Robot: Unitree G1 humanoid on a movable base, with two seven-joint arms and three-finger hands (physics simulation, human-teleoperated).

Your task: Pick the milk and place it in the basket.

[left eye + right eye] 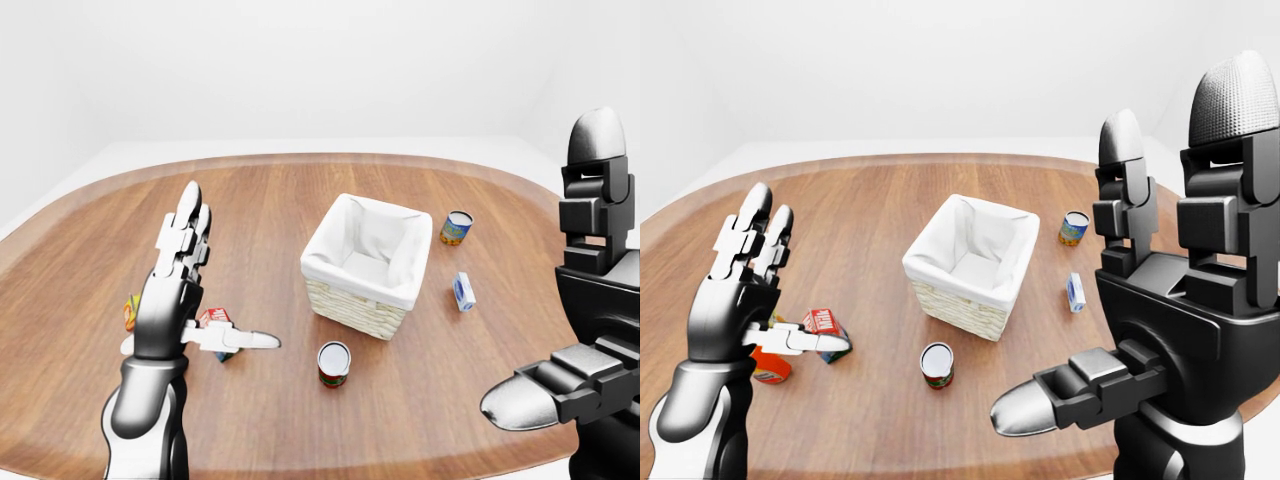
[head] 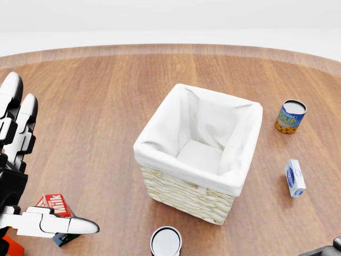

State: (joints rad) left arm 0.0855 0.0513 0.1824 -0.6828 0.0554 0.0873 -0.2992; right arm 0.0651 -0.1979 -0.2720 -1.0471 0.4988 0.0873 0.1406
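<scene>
The milk (image 2: 55, 204) is a red carton lying on the wooden table at the lower left of the head view. My left hand (image 1: 225, 270) is open, its fingers (image 1: 185, 225) pointing up just left of the carton. Its thumb (image 2: 50, 225) reaches across the carton's lower part without gripping it. The basket (image 2: 181, 169) is wicker with a white liner, is empty, and stands mid-table to the right of the milk. My right hand (image 1: 548, 270) is open and empty, raised at the right edge of the eye views, well away from both.
A red-labelled can (image 2: 165, 241) stands just below the basket. A soup can (image 2: 290, 116) and a small blue-and-white box (image 2: 294, 178) are to the basket's right. An orange item (image 1: 768, 365) lies by my left wrist. The round table's edge curves along the top.
</scene>
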